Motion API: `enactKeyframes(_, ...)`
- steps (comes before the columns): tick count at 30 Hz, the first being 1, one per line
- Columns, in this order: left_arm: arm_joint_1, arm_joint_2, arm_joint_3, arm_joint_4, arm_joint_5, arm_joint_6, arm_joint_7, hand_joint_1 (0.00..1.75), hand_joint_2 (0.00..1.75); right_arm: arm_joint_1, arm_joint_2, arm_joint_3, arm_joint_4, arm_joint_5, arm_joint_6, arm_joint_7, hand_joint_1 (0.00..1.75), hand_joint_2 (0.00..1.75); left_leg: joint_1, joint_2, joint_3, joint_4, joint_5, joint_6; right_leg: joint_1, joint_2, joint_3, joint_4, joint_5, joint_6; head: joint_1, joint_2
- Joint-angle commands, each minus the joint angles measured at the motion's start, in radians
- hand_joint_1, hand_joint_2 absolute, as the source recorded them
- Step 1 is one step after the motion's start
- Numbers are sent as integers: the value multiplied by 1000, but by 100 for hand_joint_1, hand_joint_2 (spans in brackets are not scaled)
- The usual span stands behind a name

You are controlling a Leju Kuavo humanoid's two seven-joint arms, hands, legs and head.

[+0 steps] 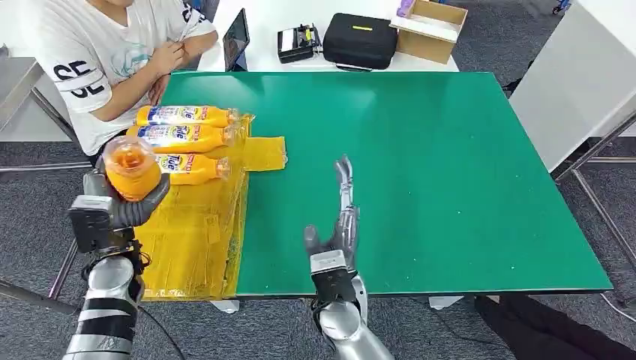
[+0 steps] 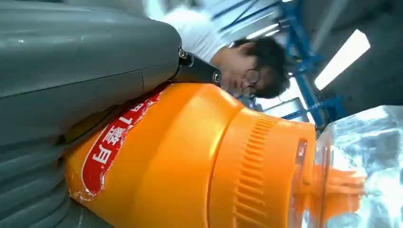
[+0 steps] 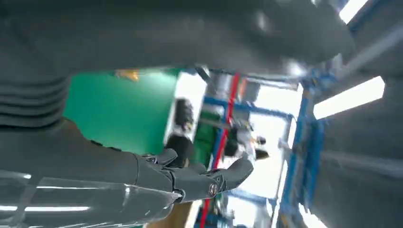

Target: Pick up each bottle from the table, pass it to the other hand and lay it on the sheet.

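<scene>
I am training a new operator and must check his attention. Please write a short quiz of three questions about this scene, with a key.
1. True or false: three bottles already lie on the yellow sheet.
2. Which hand grips an orange bottle? A) left hand B) right hand
3. Fill in: the right hand, fingers spread, is over the ____ mat.

Key: 1 true; 2 A; 3 green.

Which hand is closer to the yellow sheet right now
Left. The left hand holds a bottle above the sheet; the right hand hangs open over the green mat, off to the side.
</scene>
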Motion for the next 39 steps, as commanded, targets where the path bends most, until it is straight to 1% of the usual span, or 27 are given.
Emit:
enactKeyframes(1, -152, 129, -174, 361, -527, 71, 146, 175, 175, 25, -25, -66, -148, -48, -17, -9, 0, 0, -1, -2, 3, -1, 0, 1, 0, -3, 4, -1, -1, -2, 0, 0)
enactKeyframes(2, -160, 133, -185, 407, -573, 79, 169, 175, 175, 25, -25, -66, -140, -47, -12, -7, 0, 0, 0, 0, 6, -2, -1, 1, 1, -2, 7, -2, -1, -3, 0, 0)
enactKeyframes(4, -164, 136, -187, 453, -579, 73, 169, 175, 175, 25, -25, -64, -128, -47, -9, -6, 0, 0, 0, 1, 7, -2, -1, 1, 1, -1, 7, -2, -1, -3, 0, 0)
enactKeyframes(8, -157, 141, -186, 519, -584, 4, 169, 175, 175, 29, -26, -62, -117, -43, 1, -2, 0, 0, 0, 4, 6, -2, -1, 0, 0, 1, 5, -1, -1, -2, 0, 0)
enactKeyframes(9, -153, 145, -188, 535, -585, -22, 167, 175, 175, 27, -28, -62, -112, -45, 11, 3, 0, 0, 0, 5, 7, -2, -2, 1, 1, 1, 7, -2, -1, -3, 0, 0)
enactKeyframes(11, -148, 142, -181, 575, -574, -38, 155, 175, 175, 23, -28, -63, -98, -48, 25, 8, 0, 0, 0, 5, 5, -1, -1, 0, 0, 2, 4, -1, -1, -2, 0, 0)
enactKeyframes(12, -149, 144, -184, 589, -578, -43, 154, 175, 175, 20, -28, -61, -92, -47, 29, 9, 0, 0, 0, 5, 7, -2, -2, 1, 1, 2, 7, -2, -1, -3, 0, 0)
enactKeyframes(13, -151, 143, -182, 604, -573, -32, 151, 175, 175, 16, -27, -60, -83, -49, 34, 9, 0, 0, 0, 5, 5, -1, -1, 1, 1, 2, 5, -2, -1, -2, 0, 0)
enactKeyframes(16, -155, 142, -181, 617, -572, -31, 150, 175, 175, 16, -22, -58, -79, -52, 37, 10, 0, 0, 0, 5, 5, -1, -1, 1, 1, 2, 4, -1, -1, -2, 0, 0)
enactKeyframes(17, -163, 149, -200, 633, -601, -35, 169, 175, 175, 13, -25, -53, -74, -50, 46, 12, 0, 175, 0, 5, 3, -1, -1, 0, 1, 2, 2, -1, 0, -2, 0, 0)
enactKeyframes(18, -173, 154, -210, 650, -628, -20, 189, 175, 175, 12, -24, -53, -70, -50, 50, 14, 0, 175, 1, 6, 9, 0, -3, 1, 2, 2, 9, -2, -2, -4, 0, 0)
enactKeyframes(19, -184, 149, -199, 672, -614, -41, 183, 175, 175, 10, -24, -50, -63, -48, 53, 15, 0, 175, 0, 5, 6, -1, -2, 1, 1, 1, 5, -1, -1, -3, 0, 0)
enactKeyframes(20, -187, 148, -192, 681, -601, -57, 172, 175, 175, 7, -25, -46, -55, -48, 60, 17, 0, 175, 1, 6, 8, -1, -2, 1, 2, 2, 7, -2, -1, -4, 0, 0)
enactKeyframes(21, -187, 147, -191, 685, -596, -64, 163, 175, 175, 5, -25, -44, -50, -47, 63, 18, 0, 175, 0, 5, 4, -1, -1, 0, 1, 2, 3, -1, 0, -2, 0, 0)
enactKeyframes(23, -185, 146, -191, 685, -595, -63, 161, 175, 175, 7, -23, -43, -47, -48, 63, 18, 0, 175, 1, 6, 8, -1, -2, 1, 2, 2, 8, -2, -1, -4, 0, 0)
enactKeyframes(24, -185, 146, -191, 685, -595, -63, 161, 175, 175, 7, -23, -43, -47, -48, 63, 18, 0, 175, 0, 6, 5, -1, -1, 0, 1, 3, 4, -1, 0, -2, 0, 0)
enactKeyframes(25, -185, 146, -191, 685, -595, -63, 161, 175, 175, 7, -23, -43, -47, -48, 63, 18, 0, 175, 1, 8, 8, -1, -3, 1, 2, 4, 8, -2, -1, -4, 0, 0)
enactKeyframes(28, -185, 146, -191, 685, -595, -63, 161, 175, 175, 7, -23, -43, -47, -48, 63, 18, 0, 175, 0, 5, 5, -1, -1, 0, 0, 3, 5, -1, 0, -2, 0, 0)
enactKeyframes(29, -182, 144, -180, 685, -567, -93, 142, 175, 175, 2, -25, -40, -39, -45, 69, 19, 0, 175, 0, 7, 8, -1, -2, 1, 1, 3, 7, -1, 0, -3, 0, 0)
enactKeyframes(31, -176, 148, -188, 681, -561, -111, 123, 175, 175, 0, -22, -41, -31, -46, 73, 21, 0, 175, 0, 6, 6, -1, -1, 0, 0, 3, 5, -1, 0, -2, 0, 0)
enactKeyframes(32, -172, 154, -199, 680, -561, -130, 109, 175, 175, -4, -23, -37, -20, -49, 86, 25, 0, 175, 0, 7, 7, -1, -1, 1, 1, 4, 6, -1, 0, -3, 0, 0)
enactKeyframes(33, -166, 162, -216, 673, -552, -161, 78, 166, 175, -7, -22, -38, -9, -51, 92, 24, 0, 175, 1, 8, 10, -1, -3, 1, 2, 5, 9, -2, 0, -4, 0, 0)
enactKeyframes(34, -159, 174, -233, 668, -544, -192, 65, 37, 175, -12, -20, -38, 4, -61, 108, 22, 0, 175, 0, 7, 9, -2, -2, 1, 1, 4, 8, -2, 0, -3, 0, 0)
enactKeyframes(35, -156, 186, -251, 667, -547, -216, 48, 3, 175, -14, -19, -39, 12, -65, 114, 21, 0, 175, 0, 7, 9, -2, -2, 1, 1, 4, 8, -2, 0, -3, 0, 0)
enactKeyframes(36, -150, 197, -256, 665, -542, -228, 40, 3, 175, -15, -18, -38, 18, -65, 116, 20, 0, 175, 0, 8, 11, -2, -2, 1, 1, 5, 10, -2, 0, -4, 0, 0)
enactKeyframes(38, -146, 204, -254, 664, -538, -228, 33, 3, 175, -16, -17, -38, 21, -65, 117, 20, 0, 175, 0, 9, 10, -2, -2, 0, 1, 6, 9, -2, 1, -3, 0, 0)
enactKeyframes(39, -146, 204, -254, 664, -538, -228, 33, 3, 175, -16, -17, -38, 21, -65, 117, 20, 0, 175, 0, 7, 8, -2, -1, 0, 0, 5, 8, -1, 0, -2, 0, 0)
